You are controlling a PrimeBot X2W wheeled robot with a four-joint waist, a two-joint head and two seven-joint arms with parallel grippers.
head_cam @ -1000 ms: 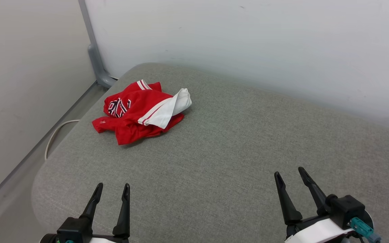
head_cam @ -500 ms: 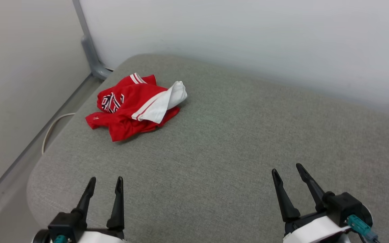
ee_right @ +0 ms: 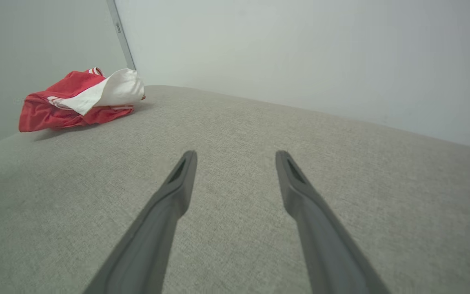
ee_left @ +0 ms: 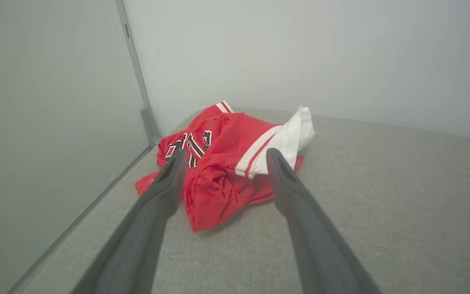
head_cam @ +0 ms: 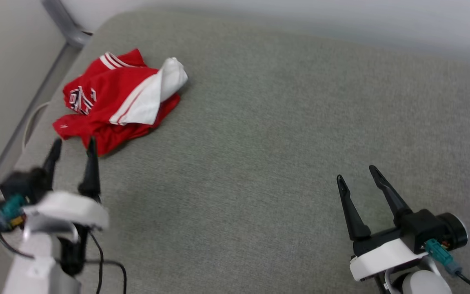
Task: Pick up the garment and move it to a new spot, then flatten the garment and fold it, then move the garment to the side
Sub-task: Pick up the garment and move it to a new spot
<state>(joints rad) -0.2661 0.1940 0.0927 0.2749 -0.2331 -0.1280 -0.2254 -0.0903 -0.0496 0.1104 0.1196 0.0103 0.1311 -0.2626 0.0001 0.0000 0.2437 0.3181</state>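
The garment [head_cam: 116, 102] lies crumpled near the far left corner of the grey cushion [head_cam: 259, 143], with a white sleeve folded over its red body. The left gripper [head_cam: 74, 142] is just beside its near edge, fingers spread and empty. The right gripper [head_cam: 355, 172], also spread, is well apart over bare cushion.

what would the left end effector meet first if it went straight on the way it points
Probably the garment, lying just ahead of the open left end effector; exact gap unclear.

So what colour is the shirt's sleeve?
The sleeve is white with a red stripe; clearest in the left wrist view.
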